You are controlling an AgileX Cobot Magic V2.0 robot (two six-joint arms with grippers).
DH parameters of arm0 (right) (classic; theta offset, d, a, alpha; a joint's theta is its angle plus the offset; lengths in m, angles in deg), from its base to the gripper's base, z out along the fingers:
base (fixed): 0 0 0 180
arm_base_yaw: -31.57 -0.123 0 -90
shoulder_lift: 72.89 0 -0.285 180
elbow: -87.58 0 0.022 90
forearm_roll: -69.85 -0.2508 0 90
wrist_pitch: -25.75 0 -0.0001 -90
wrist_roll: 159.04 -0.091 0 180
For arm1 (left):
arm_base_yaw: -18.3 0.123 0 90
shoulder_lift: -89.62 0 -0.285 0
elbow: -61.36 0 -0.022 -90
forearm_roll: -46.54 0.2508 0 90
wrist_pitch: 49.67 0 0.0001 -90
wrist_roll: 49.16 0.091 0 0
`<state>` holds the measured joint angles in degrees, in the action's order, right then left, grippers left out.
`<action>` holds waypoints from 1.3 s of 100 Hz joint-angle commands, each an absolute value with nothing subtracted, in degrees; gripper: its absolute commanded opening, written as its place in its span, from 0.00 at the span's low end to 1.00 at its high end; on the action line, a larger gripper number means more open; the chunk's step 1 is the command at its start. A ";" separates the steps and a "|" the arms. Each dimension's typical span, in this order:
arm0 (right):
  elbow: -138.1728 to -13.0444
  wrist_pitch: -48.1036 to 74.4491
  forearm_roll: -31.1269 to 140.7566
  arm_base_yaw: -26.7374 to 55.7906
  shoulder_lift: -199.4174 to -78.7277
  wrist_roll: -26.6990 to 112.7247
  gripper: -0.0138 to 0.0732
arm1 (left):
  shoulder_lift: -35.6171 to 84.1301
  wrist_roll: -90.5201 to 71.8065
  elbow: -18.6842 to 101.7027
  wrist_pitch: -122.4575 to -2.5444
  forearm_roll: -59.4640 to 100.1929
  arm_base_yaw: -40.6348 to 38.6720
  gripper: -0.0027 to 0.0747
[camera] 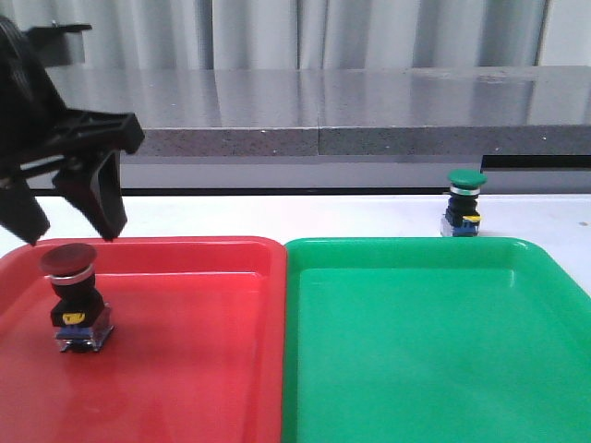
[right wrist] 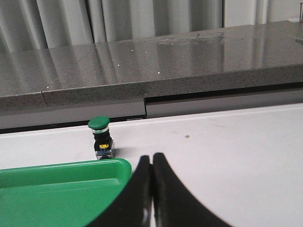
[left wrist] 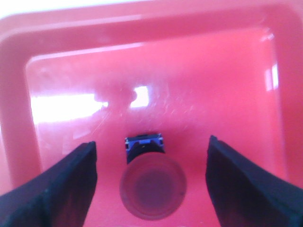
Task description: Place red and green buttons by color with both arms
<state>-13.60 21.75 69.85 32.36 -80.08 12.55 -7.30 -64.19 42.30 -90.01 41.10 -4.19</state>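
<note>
The red button (camera: 72,293) stands upright in the red tray (camera: 194,351), near its left side. My left gripper (camera: 72,231) hangs open just above it, not touching; in the left wrist view the red cap (left wrist: 151,192) lies between the spread fingers (left wrist: 61,189). The green button (camera: 464,203) stands upright on the white table behind the green tray (camera: 434,341), near its far right corner. It also shows in the right wrist view (right wrist: 101,138). My right gripper (right wrist: 152,158) is shut and empty, beside the green tray's corner (right wrist: 113,168), out of the front view.
A grey stone ledge (camera: 369,120) runs along the back of the white table (camera: 369,217). The two trays sit side by side at the front, their rims touching in the middle.
</note>
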 commanded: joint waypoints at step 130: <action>-14.72 26.59 70.66 32.32 -78.85 12.92 0.09 | 51.65 -64.50 12.23 -70.20 49.82 4.87 0.01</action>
<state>-13.60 21.75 69.85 32.36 -80.08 12.55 48.80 -64.19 13.53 -77.45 49.44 3.63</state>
